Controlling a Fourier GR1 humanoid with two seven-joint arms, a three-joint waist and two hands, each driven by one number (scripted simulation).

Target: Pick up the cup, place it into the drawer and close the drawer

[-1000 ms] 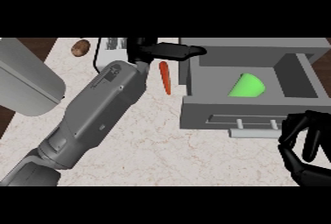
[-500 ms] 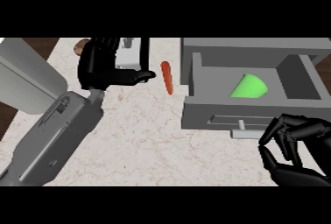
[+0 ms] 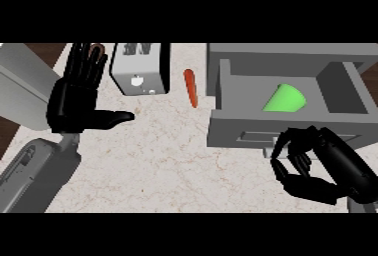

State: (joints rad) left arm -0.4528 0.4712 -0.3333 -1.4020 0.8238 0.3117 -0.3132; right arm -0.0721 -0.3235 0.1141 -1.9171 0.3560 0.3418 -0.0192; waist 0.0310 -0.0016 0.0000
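Green cup (image 3: pixel 286 98) already lying inside open grey drawer (image 3: pixel 236 122). Right hand (image 3: pixel 310 167), fingers curled on nothing, seemingly just near the drawer front: push squarely, straight away. Left hand (image 3: pixel 77 102) open, far left.

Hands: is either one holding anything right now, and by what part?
Nothing is held. The left hand is open above the counter; the right hand is curled empty at the drawer front. The green cup lies in the drawer.

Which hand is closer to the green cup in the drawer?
Right. The right hand sits curled just below the open grey drawer holding the green cup; the left hand is open, far across the counter to the left.
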